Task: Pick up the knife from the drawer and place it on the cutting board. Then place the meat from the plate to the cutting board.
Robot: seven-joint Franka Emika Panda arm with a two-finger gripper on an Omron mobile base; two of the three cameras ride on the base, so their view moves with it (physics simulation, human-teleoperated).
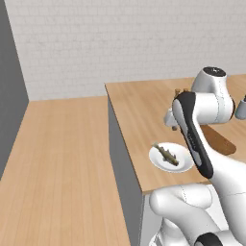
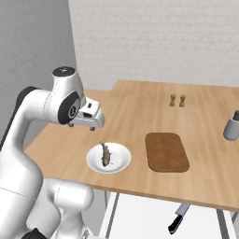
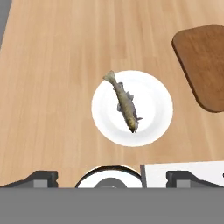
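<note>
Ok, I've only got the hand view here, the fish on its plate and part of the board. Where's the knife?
Observer: The knife lies in the open drawer, just below the counter edge in front of the board.
Operator: Which way is its handle?
Observer: The black handle points out toward the robot; the blade tip runs in under the counter edge.
Operator: Anything else on the counter near the board?
Observer: Two small brown shakers stand behind it, and a grey canister stands off to its right.
</note>
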